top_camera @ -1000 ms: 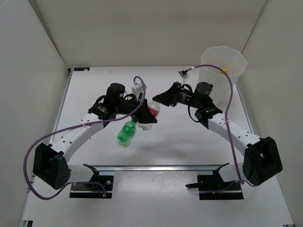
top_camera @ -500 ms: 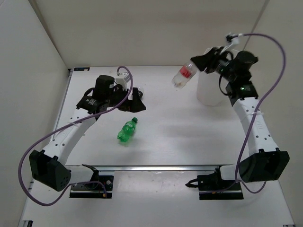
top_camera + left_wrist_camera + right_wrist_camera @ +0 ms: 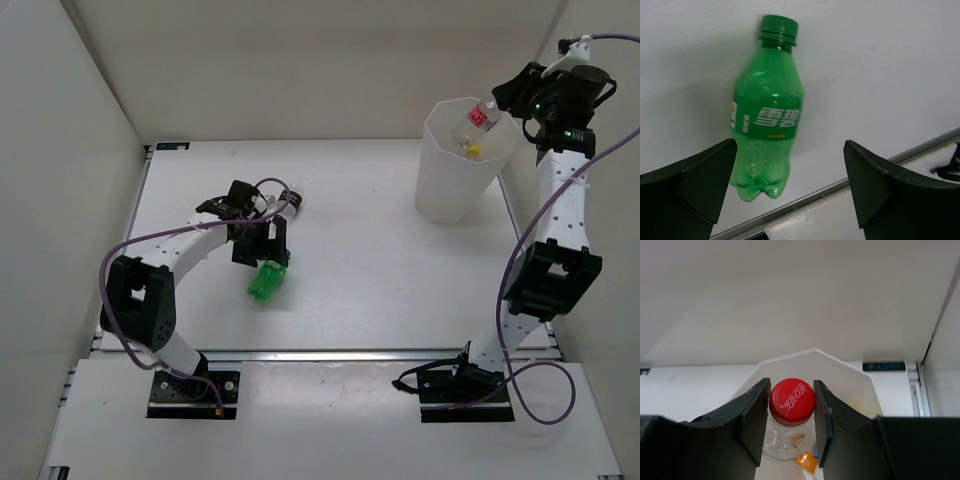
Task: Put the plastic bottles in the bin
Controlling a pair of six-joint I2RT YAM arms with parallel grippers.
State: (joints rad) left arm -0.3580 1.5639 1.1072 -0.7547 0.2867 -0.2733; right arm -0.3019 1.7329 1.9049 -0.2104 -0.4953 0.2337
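Observation:
A green bottle lies on its side on the white table, cap pointing away from the arm bases; in the left wrist view it lies below and between the fingers. My left gripper is open and empty, just above it. My right gripper is shut on the red cap of a clear red-labelled bottle, which hangs over the open mouth of the translucent white bin. A small orange-yellow item lies inside the bin.
A metal rail runs along the table's near edge, close to the green bottle. White enclosure walls stand on the left, back and right. The bin stands at the far right corner.
My right arm has carried the red-capped bottle from mid-table up and right to over the bin. My left gripper has let that bottle go and moved down over the green bottle.

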